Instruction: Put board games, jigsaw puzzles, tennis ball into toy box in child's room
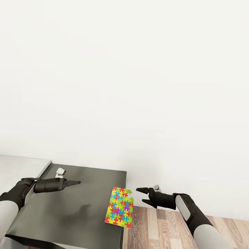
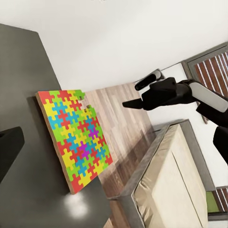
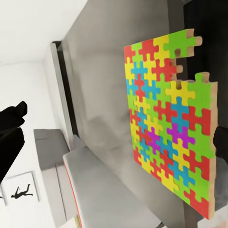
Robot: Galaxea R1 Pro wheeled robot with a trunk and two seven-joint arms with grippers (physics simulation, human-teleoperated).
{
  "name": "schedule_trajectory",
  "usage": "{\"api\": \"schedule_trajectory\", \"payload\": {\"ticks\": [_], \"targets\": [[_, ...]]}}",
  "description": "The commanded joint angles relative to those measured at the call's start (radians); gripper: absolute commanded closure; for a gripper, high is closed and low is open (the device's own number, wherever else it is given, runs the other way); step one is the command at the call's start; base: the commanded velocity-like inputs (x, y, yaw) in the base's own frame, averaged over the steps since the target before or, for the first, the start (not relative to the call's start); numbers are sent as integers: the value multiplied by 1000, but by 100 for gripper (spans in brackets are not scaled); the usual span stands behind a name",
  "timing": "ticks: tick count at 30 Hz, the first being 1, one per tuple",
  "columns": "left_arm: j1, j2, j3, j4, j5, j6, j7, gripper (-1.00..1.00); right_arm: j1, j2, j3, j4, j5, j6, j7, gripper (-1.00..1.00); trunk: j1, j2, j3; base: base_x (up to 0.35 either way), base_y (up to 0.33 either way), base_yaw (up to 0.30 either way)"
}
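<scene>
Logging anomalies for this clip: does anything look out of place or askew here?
Yes. The jigsaw puzzle lies on the dark grey-topped side unit, at its edge, its outer side overhanging toward the wood floor. One piece is missing near a corner. Neither the left gripper nor the open right gripper holds it.

I see one jigsaw puzzle point(image 1: 120, 206), a flat squarish slab of interlocking red, yellow, green, blue and purple pieces with a tan edge. It lies face up at the right edge of the dark grey-topped side unit point(image 1: 69, 204), one side overhanging slightly. One piece is missing along its right edge point(image 3: 187, 64). Nothing touches it.
</scene>
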Motion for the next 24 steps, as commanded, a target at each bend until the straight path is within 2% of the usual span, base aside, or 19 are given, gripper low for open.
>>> {"api": "schedule_trajectory", "payload": {"ticks": [1, 24], "targets": [[-1, 0, 0, 0, -1, 11, -4, -100, -1, 0, -5, 0, 3, 4, 4, -100, 1, -2, -2, 0, 0, 0], [-1, 0, 0, 0, -1, 11, -4, -100, -1, 3, -12, 0, 3, 0, 2, -100, 4, -9, -5, 0, 0, 0]]}}
